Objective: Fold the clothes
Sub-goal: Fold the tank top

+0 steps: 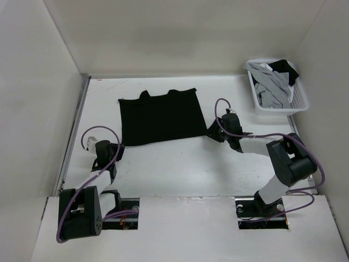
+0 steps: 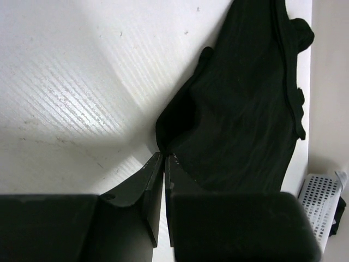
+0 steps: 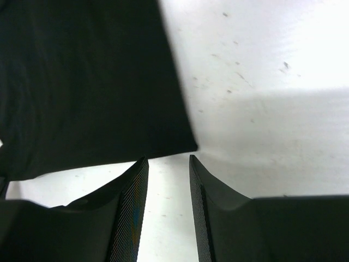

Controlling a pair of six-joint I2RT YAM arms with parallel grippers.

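Black short-sleeved soft T-shirt (image 1: 161, 117) lies spread mid white table (image 1: 180, 169). My left pincer (image 2: 164, 158) is clenched on its near-left corner. My right pincer (image 3: 168, 159) is released, just off the near-right corner. Corner-grab step, I reckon; next, right closes on fabric.

We have two arms of black joint housings and white links: the left arm (image 1: 99, 176) and the right arm (image 1: 283, 161). Thin purple cables (image 1: 256, 137) loop along both. The left gripper (image 2: 163, 156) has smooth black wedge fingers. The right gripper (image 3: 168, 159) has black fingers with finely cross-hatched pads (image 3: 139, 202).
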